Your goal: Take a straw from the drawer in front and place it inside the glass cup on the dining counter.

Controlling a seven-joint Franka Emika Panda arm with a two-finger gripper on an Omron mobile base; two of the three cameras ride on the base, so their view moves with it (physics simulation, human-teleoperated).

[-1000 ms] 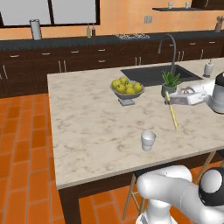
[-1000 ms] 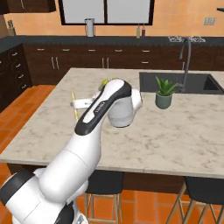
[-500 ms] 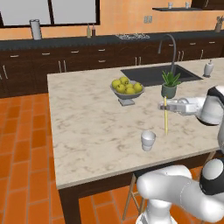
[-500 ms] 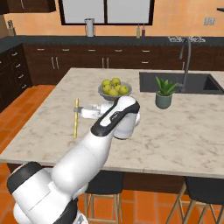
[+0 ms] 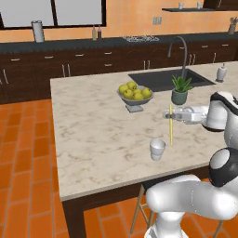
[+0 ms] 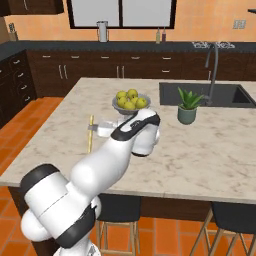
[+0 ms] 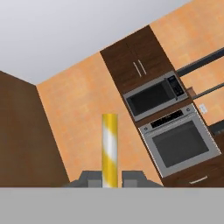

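risk: thin pale yellow straw (image 5: 171,126) hangs right of small clear glass cup (image 5: 157,149), could miss the rim | two-finger gripper (image 5: 170,114) clamped on it, might slip

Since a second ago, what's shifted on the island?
The arm swung the straw toward the glass cup; it went from tilted to upright and now hangs just right of the cup in the left base view, not yet inside. The fingers stayed shut on it. The cup, fruit bowl and plant pot haven't moved.
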